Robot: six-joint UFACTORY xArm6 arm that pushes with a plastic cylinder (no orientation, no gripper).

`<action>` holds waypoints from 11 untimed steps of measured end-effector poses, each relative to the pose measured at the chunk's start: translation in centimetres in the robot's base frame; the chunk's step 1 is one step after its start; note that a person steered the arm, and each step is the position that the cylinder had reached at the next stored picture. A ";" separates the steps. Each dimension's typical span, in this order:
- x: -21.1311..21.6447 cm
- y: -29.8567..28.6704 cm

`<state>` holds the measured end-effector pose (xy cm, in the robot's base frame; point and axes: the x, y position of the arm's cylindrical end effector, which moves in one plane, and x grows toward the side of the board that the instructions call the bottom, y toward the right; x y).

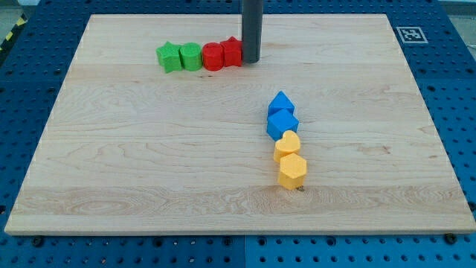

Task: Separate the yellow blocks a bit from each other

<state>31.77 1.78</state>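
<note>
The pale wooden board [149, 149] carried a touching row of green star [169, 57], green cylinder [191, 56], red cylinder [213, 56], red block [233, 52]; two blue blocks [281, 114] adjoined a yellow heart [287, 146] and yellow hexagon [292, 171].

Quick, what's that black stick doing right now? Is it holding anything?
No gripper: my tip holds nothing and rests beside the red block at the view's top, far from the yellow heart and yellow hexagon.

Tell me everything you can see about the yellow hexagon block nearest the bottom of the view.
The yellow hexagon block looks like matte plastic, a squat six-sided prism lying flat on the wooden board. It is the lowest of a column, touching the yellow heart block just above it. My tip is far off, beside the red blocks.
</note>
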 end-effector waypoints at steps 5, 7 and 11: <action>11.5 16.1; 19.4 17.3; 19.9 4.8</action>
